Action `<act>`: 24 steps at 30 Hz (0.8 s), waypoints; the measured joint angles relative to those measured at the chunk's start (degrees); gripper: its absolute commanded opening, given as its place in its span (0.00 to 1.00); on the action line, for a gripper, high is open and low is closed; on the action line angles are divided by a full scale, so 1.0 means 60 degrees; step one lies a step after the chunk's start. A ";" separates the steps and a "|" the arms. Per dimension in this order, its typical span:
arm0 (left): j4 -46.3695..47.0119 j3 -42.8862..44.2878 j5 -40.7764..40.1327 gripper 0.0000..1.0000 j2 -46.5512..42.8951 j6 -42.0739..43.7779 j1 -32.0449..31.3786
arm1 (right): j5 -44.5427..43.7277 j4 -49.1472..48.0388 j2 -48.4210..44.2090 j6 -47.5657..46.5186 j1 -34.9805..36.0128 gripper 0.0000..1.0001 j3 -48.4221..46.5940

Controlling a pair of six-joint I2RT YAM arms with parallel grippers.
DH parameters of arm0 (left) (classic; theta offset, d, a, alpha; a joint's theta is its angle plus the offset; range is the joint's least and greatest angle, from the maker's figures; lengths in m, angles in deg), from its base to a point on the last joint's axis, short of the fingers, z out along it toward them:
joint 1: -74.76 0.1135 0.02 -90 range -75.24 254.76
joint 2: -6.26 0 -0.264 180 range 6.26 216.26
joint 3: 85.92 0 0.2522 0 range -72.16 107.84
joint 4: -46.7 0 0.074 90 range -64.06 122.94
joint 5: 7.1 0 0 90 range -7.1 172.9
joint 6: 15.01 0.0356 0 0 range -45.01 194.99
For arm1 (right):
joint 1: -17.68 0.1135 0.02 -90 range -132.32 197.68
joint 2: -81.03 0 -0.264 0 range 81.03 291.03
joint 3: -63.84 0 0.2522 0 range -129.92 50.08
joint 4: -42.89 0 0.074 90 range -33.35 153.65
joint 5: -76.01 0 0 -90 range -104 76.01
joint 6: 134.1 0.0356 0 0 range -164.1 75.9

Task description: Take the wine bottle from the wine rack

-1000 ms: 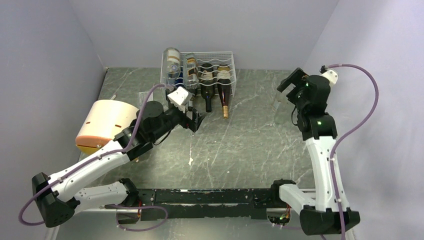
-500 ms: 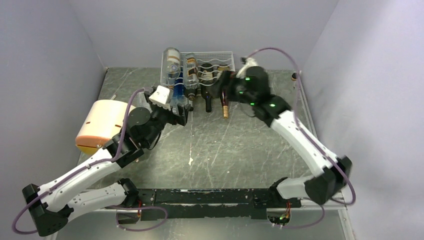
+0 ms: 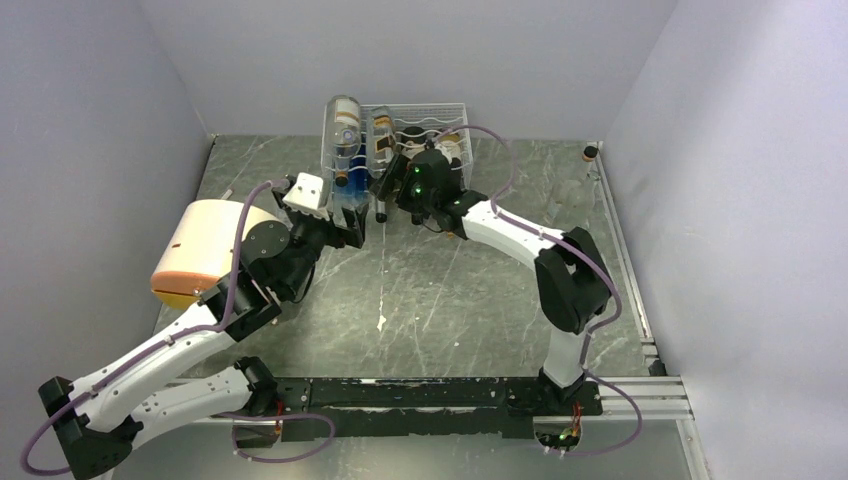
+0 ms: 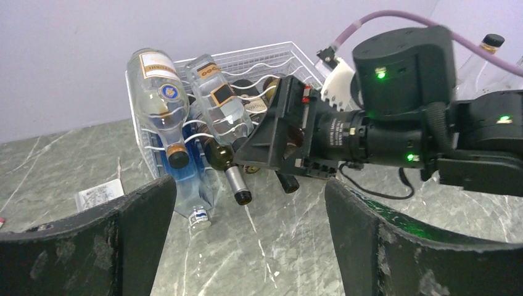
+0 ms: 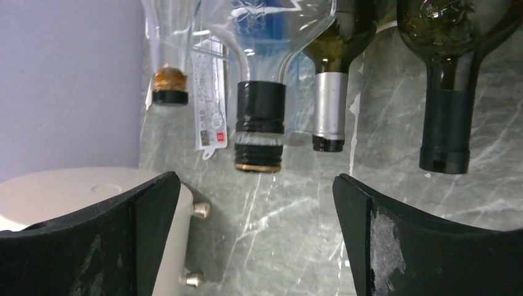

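Note:
The white wire wine rack [image 3: 432,118] stands at the back of the table and also shows in the left wrist view [image 4: 271,58]. Two clear bottles [image 3: 346,140] lie on its left side. A green wine bottle with a silver capsule [image 5: 329,111] and a dark one with a black capsule [image 5: 447,123] point their necks out of the rack; a clear bottle's black cap [image 5: 259,126] is between them and the wall. My right gripper [image 3: 384,186] is open just in front of these necks, touching none [image 5: 253,246]. My left gripper [image 3: 350,228] is open and empty, below the rack's left end [image 4: 247,246].
A cream cylindrical drum [image 3: 205,250] lies on its side at the left, near the left arm, and shows in the right wrist view [image 5: 74,197]. A small paper label [image 4: 98,194] lies on the table left of the rack. The right forearm [image 3: 520,235] crosses the rack's front.
My right arm has swung from the far right across to the rack's front, gripper now at the bottle necks. My left gripper has moved left and back toward the rack's left end.

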 measured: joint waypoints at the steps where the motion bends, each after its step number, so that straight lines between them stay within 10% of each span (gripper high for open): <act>1: -0.0004 0.0004 0.0000 0.94 0.0022 0.0000 0.0000 | -0.0044 -0.0160 0.0182 0.0120 -0.0004 0.99 -0.0015; 24: -0.0018 0.0004 0.0022 0.93 0.0277 0.0000 0.0004 | 0.0707 -0.2499 0.2324 0.1938 -0.0634 0.38 -0.0976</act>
